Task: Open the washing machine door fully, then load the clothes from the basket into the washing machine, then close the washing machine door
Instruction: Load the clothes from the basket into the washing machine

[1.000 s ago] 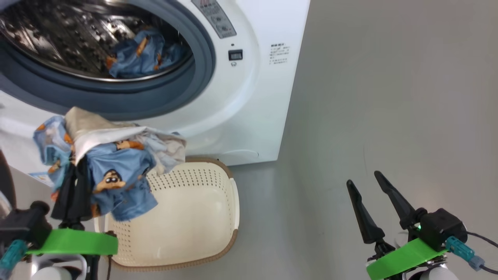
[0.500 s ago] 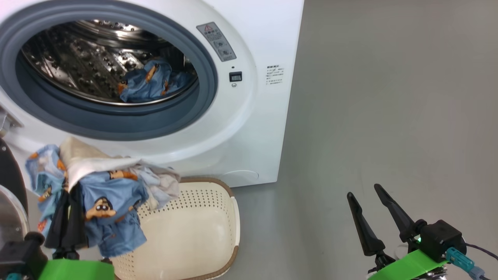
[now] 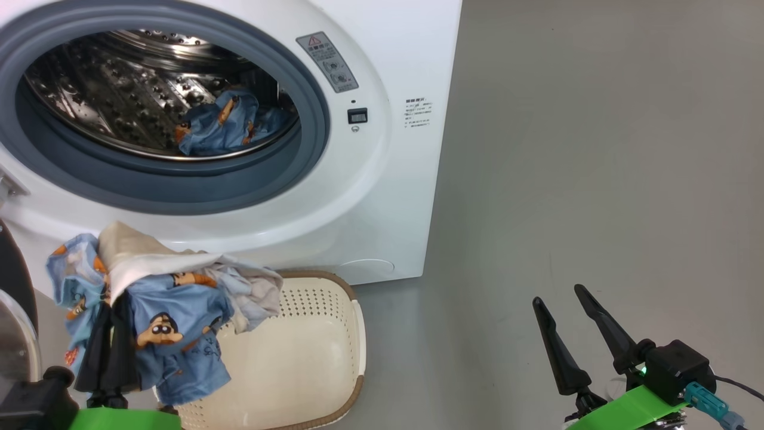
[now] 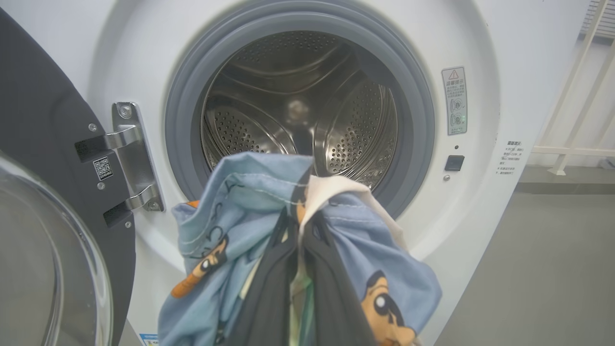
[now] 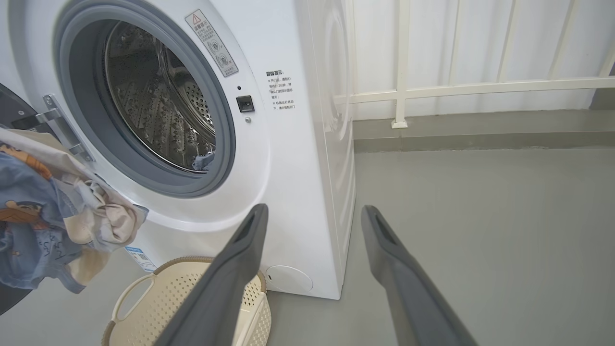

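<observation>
The washing machine (image 3: 382, 197) stands with its round opening bare and one blue piece of the clothes (image 3: 221, 122) lying in the steel drum. The washing machine door (image 4: 43, 158) is swung out to the left on its hinge. My left gripper (image 4: 300, 226) is shut on a bundle of the clothes (image 3: 161, 310), light blue with cartoon figures and white lining. The bundle hangs below the opening, above the left end of the basket (image 3: 356, 334), whose inside is bare. My right gripper (image 3: 556, 294) stands open over the floor to the right, holding nothing.
Grey floor (image 3: 597, 179) stretches to the right of the machine. A white railing (image 5: 432, 89) runs along the wall behind it. The door's glass bowl (image 4: 38, 269) bulges out close to my left arm.
The head camera has tilted up, so more of the drum shows. My left gripper keeps its hold on the bundle at about the same place. The right gripper has not moved.
</observation>
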Tool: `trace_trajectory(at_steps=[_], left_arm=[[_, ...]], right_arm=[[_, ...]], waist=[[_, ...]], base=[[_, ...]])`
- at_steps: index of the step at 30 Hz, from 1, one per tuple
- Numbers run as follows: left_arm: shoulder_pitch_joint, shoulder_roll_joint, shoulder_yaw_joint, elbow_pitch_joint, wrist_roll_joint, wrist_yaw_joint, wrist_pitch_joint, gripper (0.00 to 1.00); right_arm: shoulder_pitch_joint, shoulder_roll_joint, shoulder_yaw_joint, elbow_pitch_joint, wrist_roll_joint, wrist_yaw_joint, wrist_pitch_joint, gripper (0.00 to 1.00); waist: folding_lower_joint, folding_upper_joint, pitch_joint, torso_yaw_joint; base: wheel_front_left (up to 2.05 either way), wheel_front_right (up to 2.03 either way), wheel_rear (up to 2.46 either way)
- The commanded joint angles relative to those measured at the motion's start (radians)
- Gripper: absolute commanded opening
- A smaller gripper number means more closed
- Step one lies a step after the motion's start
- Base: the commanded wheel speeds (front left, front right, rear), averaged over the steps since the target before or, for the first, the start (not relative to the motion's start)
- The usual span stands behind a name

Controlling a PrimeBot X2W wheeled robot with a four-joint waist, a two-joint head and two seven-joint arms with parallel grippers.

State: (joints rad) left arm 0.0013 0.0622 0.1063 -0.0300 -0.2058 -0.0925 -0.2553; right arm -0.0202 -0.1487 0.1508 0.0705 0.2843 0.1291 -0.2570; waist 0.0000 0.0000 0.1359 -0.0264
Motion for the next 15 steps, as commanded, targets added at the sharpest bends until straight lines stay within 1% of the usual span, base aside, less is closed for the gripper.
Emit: trace_trajectory(at_steps=[1,10,15], left_arm=[[-0.01,0.011,0.039,-0.029,0.008,0.001,-0.006,0.0],[-0.019,0.006,0.044,-0.021,0.013,-0.005,-0.006,0.0],[-0.042,0.003,0.045,-0.013,0.012,-0.009,-0.006,0.0]], right_arm=[[-0.009,-0.003,0.021,-0.027,0.001,0.002,-0.005,1.0],[-0.017,0.001,0.015,-0.036,-0.003,0.002,-0.005,1.0],[-0.025,0.001,0.011,-0.042,-0.004,0.002,-0.005,1.0]], waist=[[0.0,0.0,0.0,0.0],[0.0,0.0,0.012,-0.003],[0.0,0.0,0.046,-0.008]], base=[[0.0,0.0,0.0],[0.0,0.0,0.0],[0.0,0.0,0.0]])
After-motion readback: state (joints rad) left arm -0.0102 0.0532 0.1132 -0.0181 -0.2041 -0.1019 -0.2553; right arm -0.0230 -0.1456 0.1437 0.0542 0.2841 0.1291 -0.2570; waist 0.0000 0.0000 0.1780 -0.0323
